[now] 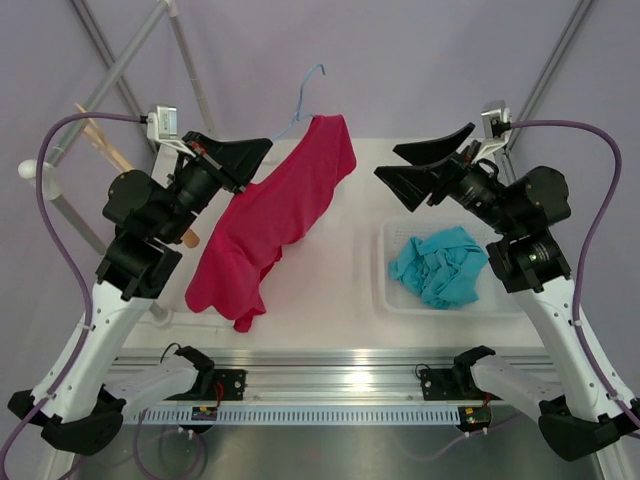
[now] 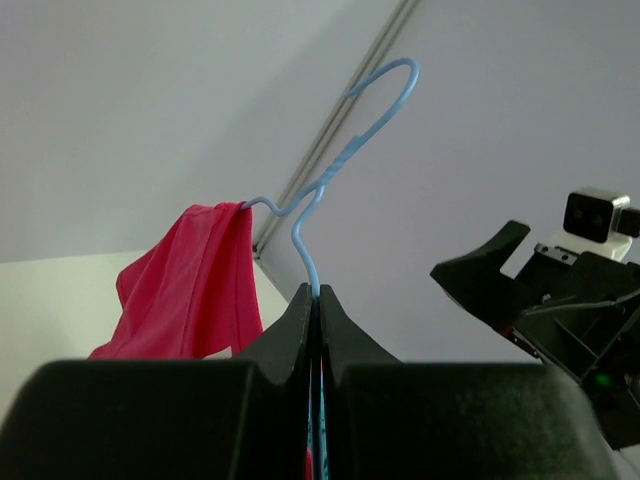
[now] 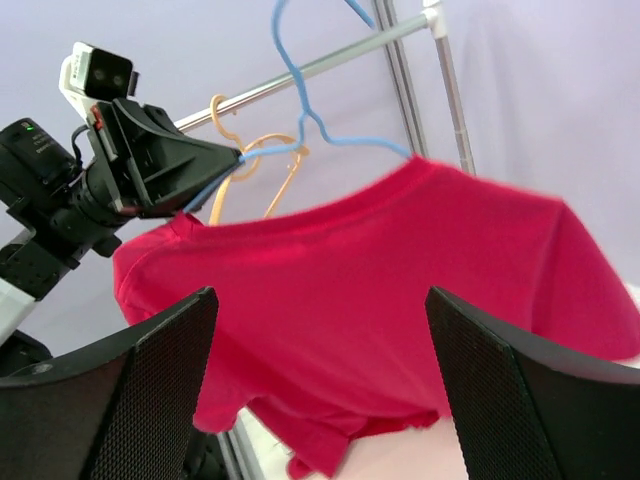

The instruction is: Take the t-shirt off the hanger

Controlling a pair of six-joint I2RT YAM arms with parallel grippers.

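Nearest the left wrist lens, the left gripper (image 2: 318,292) had its two black fingers pressed together on the thin wire of the blue hanger (image 2: 375,110), one arm of the frame running down into the seam between them. It held the hanger up in the air over the table (image 1: 340,290), hook pointing away. The red t-shirt (image 3: 380,260) hung from it. Seen from the right wrist, the cloth was draped over the far arm of the wire and sagged in a wide sheet below, its lower edge hanging close to the table; I could not tell whether it touched. Near the clamp the wire looked bare.

The right gripper (image 1: 425,155) faced the shirt with its jaws wide apart and nothing between them, near the cloth but clear of it.

To my eye the job was at the grasp-and-strip step. Doing it well would mean:
- closing the right fingers on cloth alone, at the shoulder or collar by the far arm, not on the wire beneath;
- drawing the shirt off along that arm and away from the left clamp, rather than straight down;
- holding the left clamp firm, since so thin a wire could twist in it under the pull.

The white bin (image 1: 385,270) with crumpled teal cloth (image 1: 440,265) sat beneath the right arm.
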